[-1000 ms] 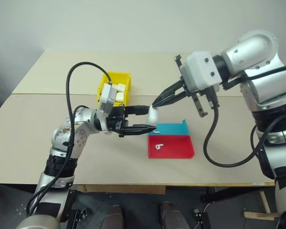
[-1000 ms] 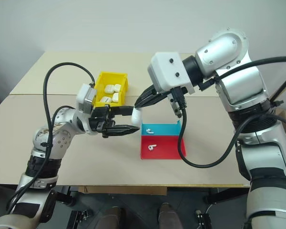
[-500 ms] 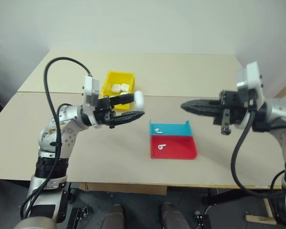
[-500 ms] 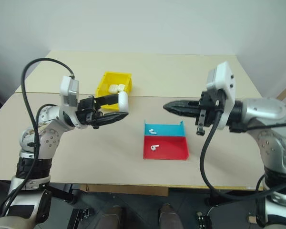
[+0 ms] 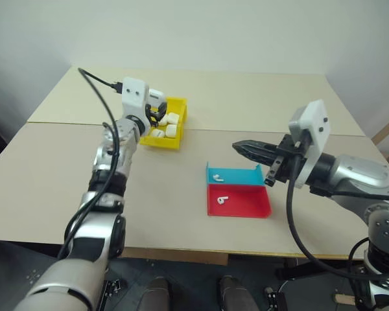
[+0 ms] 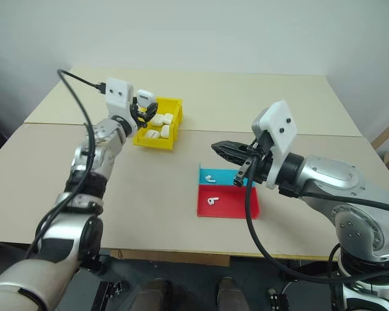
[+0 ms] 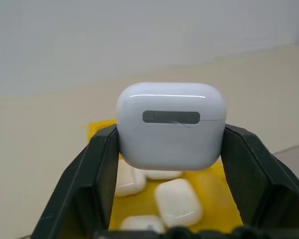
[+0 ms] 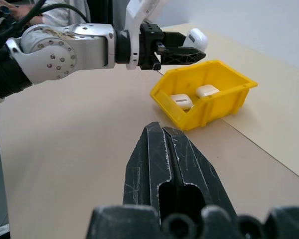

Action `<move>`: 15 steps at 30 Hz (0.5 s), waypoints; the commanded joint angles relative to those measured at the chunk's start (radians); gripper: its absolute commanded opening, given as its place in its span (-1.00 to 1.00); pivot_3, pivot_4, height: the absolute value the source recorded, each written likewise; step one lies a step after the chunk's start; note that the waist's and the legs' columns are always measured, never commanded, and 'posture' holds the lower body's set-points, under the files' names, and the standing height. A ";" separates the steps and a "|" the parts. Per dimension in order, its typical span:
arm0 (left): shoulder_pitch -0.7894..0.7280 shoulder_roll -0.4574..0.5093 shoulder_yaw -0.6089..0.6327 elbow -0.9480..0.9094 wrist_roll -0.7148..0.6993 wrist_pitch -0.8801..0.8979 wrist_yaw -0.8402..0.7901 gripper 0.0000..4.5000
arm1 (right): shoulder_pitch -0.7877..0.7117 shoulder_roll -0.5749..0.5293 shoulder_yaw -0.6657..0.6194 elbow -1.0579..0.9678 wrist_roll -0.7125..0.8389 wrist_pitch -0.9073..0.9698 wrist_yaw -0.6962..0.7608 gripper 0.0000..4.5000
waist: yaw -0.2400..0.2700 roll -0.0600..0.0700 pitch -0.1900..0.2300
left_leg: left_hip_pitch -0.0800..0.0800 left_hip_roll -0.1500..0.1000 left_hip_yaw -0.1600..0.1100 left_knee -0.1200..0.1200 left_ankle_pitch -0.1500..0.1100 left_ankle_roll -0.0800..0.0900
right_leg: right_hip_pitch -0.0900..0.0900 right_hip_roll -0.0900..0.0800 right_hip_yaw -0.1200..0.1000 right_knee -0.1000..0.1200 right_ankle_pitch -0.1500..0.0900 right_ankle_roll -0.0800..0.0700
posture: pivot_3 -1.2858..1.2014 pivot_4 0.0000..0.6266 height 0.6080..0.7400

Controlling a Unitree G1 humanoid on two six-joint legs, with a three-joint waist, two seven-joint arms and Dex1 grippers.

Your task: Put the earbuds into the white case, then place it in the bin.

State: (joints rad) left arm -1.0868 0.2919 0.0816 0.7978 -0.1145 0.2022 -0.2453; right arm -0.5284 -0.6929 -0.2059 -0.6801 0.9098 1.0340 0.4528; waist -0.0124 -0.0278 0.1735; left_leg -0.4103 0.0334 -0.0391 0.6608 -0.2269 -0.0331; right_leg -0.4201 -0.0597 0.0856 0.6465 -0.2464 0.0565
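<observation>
**Left gripper holds a white case over the yellow bin**

From the head camera I see my left gripper [image 6: 144, 105] clamped on the white case [image 6: 146, 99], which hangs above the bin's [image 6: 173, 123] near-left end. The bin sits at about 11 o'clock on the table [image 6: 259, 97] and has several more white cases [image 6: 157, 127] lying inside. My right gripper [image 6: 225, 151] hovers level with its fingers pressed together and empty, pointing toward 9 o'clock, just above the blue tray [image 6: 228, 178]. One earbud [image 6: 211, 178] lies in the blue tray, and a second earbud [image 6: 211, 201] lies in the red tray [image 6: 236, 204] that touches it on the near side, at roughly 6 o'clock from the blue one.

On the left wrist view, the held case [image 7: 170, 124] is pinched at its two sides between the black fingers [image 7: 102, 164], its lid shut, with the bin [image 7: 219, 184] and four loose cases directly beneath.

On the right wrist view, my right fingers [image 8: 162, 169] meet tip to tip with nothing between them. Beyond them stands the bin [image 8: 204, 97] with two cases showing, and the left gripper [image 8: 182, 50] carries its case [image 8: 196, 39] above the far rim.
</observation>
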 commanded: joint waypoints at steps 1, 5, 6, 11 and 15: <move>-0.092 -0.024 0.007 0.186 0.028 -0.097 0.030 0.23 | -0.012 -0.008 -0.016 -0.030 0.027 -0.009 -0.020 -0.99 | 0.000 0.000 0.000 | 0.000 0.000 0.000 0.000 0.000 0.000 | 0.000 0.000 0.000 0.000 0.000 0.000 | 0.03 -0.52 1.00; -0.139 -0.040 0.000 0.326 0.056 -0.166 0.038 0.65 | -0.003 -0.013 -0.025 -0.037 0.047 -0.014 -0.034 -1.00 | -0.002 0.000 0.000 | 0.000 0.000 0.000 0.000 0.000 0.000 | 0.000 0.000 0.000 0.000 0.000 0.000 | 0.03 -0.52 1.00; -0.147 -0.042 0.002 0.342 0.056 -0.174 0.033 0.81 | 0.001 -0.014 -0.029 -0.040 0.051 -0.015 -0.036 -1.00 | -0.003 0.000 0.000 | 0.000 0.000 0.000 0.000 0.000 0.000 | 0.000 0.000 0.000 0.000 0.000 0.000 | 0.03 -0.52 1.00; -0.159 -0.021 0.011 0.338 0.055 -0.202 0.008 0.99 | 0.012 -0.013 -0.059 -0.039 0.099 -0.017 -0.061 -1.00 | -0.003 0.000 0.000 | 0.000 0.000 0.000 0.000 0.000 0.000 | 0.000 0.000 0.000 0.001 0.000 0.000 | 0.03 -0.52 1.00; -0.129 0.007 0.027 0.258 0.026 -0.197 -0.063 0.99 | 0.025 -0.020 -0.075 -0.043 0.136 -0.021 -0.078 -1.00 | -0.004 0.000 0.000 | 0.000 0.000 0.000 0.000 0.000 0.000 | 0.000 0.000 0.000 0.001 0.000 0.000 | 0.03 -0.52 1.00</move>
State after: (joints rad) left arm -1.2061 0.2822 0.0948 1.1197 -0.0784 0.0222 -0.2854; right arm -0.4964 -0.6992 -0.2437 -0.6972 1.0150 1.0337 0.3868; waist -0.0164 -0.0279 0.1736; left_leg -0.4106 0.0336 -0.0393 0.6606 -0.2268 -0.0332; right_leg -0.4207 -0.0594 0.0855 0.6475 -0.2464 0.0564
